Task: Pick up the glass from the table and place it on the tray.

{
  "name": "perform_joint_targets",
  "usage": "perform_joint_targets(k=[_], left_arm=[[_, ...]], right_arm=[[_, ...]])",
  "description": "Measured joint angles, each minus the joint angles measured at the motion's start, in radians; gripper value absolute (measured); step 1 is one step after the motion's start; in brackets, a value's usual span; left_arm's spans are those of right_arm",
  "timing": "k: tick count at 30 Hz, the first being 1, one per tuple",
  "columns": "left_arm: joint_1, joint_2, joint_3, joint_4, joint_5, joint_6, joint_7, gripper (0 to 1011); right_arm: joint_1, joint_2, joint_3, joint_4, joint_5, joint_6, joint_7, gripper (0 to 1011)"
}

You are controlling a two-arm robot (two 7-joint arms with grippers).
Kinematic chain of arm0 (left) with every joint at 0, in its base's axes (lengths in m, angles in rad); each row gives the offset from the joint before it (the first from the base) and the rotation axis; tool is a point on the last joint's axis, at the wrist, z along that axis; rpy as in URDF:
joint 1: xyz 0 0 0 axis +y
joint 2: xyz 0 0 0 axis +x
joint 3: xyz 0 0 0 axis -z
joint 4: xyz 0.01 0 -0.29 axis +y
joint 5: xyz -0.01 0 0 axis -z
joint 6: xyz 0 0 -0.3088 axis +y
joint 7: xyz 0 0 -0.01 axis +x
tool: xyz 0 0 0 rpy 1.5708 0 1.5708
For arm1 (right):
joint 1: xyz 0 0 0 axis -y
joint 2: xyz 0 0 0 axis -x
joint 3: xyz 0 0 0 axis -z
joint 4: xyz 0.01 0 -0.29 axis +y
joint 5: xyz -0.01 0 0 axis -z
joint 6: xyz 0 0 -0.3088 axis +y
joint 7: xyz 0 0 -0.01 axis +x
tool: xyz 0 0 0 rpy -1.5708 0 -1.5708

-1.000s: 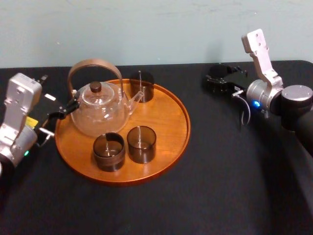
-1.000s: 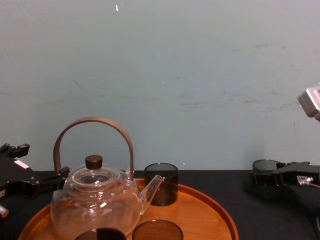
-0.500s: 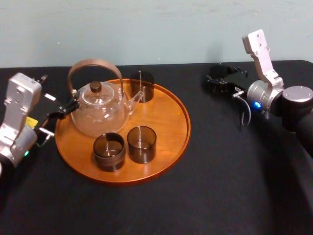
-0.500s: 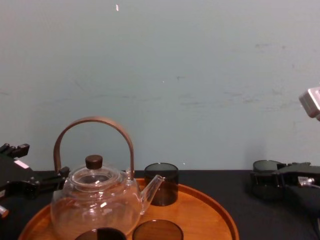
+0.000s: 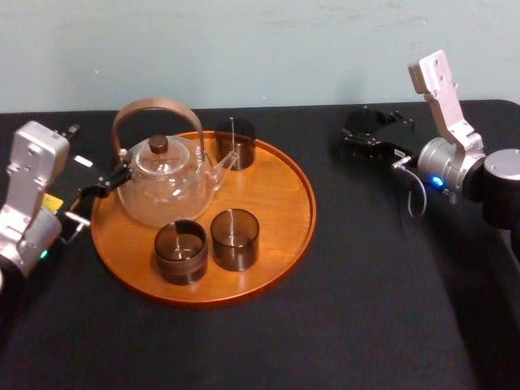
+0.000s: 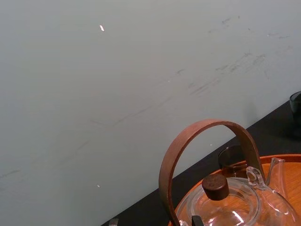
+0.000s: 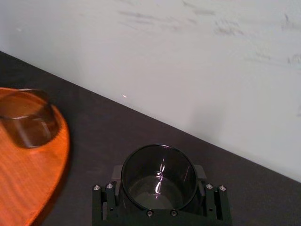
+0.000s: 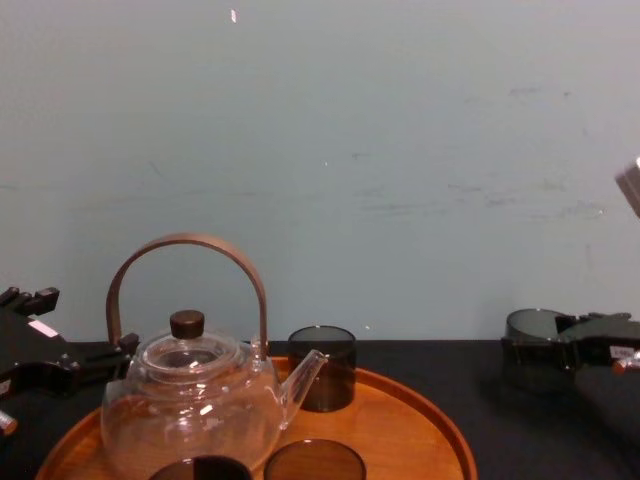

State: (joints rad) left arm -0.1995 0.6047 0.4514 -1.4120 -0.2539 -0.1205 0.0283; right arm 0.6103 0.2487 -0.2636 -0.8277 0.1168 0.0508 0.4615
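The glass, dark and smoky, stands upright with its mouth up between the fingers of the right hand. That hand is closed on it from both sides, one finger against each flank. Whether the glass's base touches the desk I cannot tell. In the chest view the glass sits at the hand's tip, on the side away from the arm, low over the black cloth. Off to this hand's left, well apart across bare cloth, lies the round wooden tray. The thing on it nearest the hand is the back glass, standing at the tray's far edge. Just past that, farther from the hand, is the clear teapot with its bent wooden handle and dark knob, its spout pointing back toward the back glass. Nearer the robot than the teapot stand the left front glass and the right front glass, close together. On the tray's far side from the right hand, the left hand sits just beside the tray's left rim, close to the teapot's body. It is fully open. A pale blue-green wall rises behind the desk
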Motion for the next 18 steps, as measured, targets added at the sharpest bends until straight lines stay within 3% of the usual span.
perform_joint_targets(k=[9,18], left_arm=[[0.0,0.0,0.0,0.0,0.0,0.0,0.0,1010],[0.0,0.0,0.0,0.0,0.0,0.0,0.0,1009]], right_arm=[[-0.126,0.05,-0.02,-0.253,0.029,0.056,0.013,908],[-0.206,0.08,-0.058,-0.412,0.043,0.086,0.025,908]])
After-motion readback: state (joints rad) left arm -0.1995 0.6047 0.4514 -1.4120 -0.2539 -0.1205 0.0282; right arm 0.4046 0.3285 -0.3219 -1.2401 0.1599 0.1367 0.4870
